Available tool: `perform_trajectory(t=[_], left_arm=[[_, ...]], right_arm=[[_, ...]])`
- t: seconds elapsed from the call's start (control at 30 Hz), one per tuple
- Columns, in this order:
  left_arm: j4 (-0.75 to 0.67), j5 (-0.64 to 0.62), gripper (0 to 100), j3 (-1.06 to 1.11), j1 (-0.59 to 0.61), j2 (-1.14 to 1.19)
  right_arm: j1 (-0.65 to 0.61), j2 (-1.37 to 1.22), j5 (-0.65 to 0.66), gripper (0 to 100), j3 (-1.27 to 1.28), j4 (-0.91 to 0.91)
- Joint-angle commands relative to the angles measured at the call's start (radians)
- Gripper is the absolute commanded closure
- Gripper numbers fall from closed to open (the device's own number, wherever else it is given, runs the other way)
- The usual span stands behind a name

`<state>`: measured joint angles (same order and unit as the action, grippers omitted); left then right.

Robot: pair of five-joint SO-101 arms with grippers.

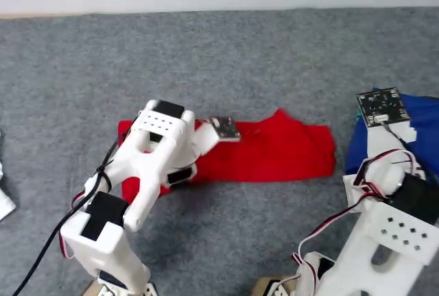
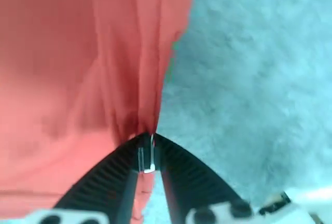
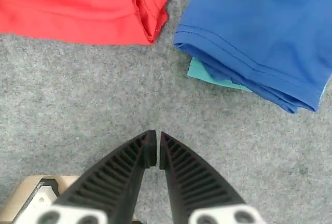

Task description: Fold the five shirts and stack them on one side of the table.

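Observation:
A red shirt [image 1: 274, 152] lies spread across the middle of the grey table [image 1: 226, 56]. My left arm [image 1: 161, 138] leans over its left part. In the left wrist view my left gripper [image 2: 148, 142] is shut on a pinched fold of the red shirt [image 2: 78, 68] near its edge. A folded blue shirt [image 3: 259, 32] lies at the right, on top of a teal shirt [image 3: 210, 75]. My right gripper [image 3: 154, 140] is shut and empty, above bare table just short of the red shirt's corner [image 3: 150, 22] and the blue shirt.
The blue shirt [image 1: 418, 128] sits at the table's right edge, partly behind my right arm [image 1: 384, 200]. A white cloth [image 1: 4, 203] shows at the left edge. Bare grey table stretches behind the red shirt up to the far wall.

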<state>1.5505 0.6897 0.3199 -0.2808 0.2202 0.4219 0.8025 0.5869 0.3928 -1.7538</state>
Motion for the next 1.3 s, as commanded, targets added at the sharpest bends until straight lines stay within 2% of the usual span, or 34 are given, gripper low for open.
perform_trajectory(t=[0.0,0.1,0.27,0.6,0.87,1.13,1.27], left_arm=[[0.018,0.061,100,0.077,-0.043,-0.014],[0.012,0.112,100,0.182,-0.115,-0.014],[-0.002,0.114,100,0.242,-0.186,-0.015],[0.011,0.112,100,0.125,-0.072,-0.015],[0.054,0.112,99,0.062,-0.064,-0.015],[0.051,0.064,88,0.056,-0.066,-0.015],[0.069,0.061,86,0.045,-0.072,-0.017]], right_arm=[[0.004,0.018,-0.005,96.6,-0.005,-0.038],[0.004,0.018,-0.005,96.6,-0.005,-0.038],[0.004,0.015,-0.005,96.6,-0.005,-0.038],[0.004,0.01,-0.005,96.6,-0.003,-0.038],[0.002,0.008,-0.005,96.5,-0.003,-0.036],[0.002,0.008,-0.005,96.3,-0.003,-0.036],[0.002,0.008,-0.005,96.3,-0.003,-0.036]])
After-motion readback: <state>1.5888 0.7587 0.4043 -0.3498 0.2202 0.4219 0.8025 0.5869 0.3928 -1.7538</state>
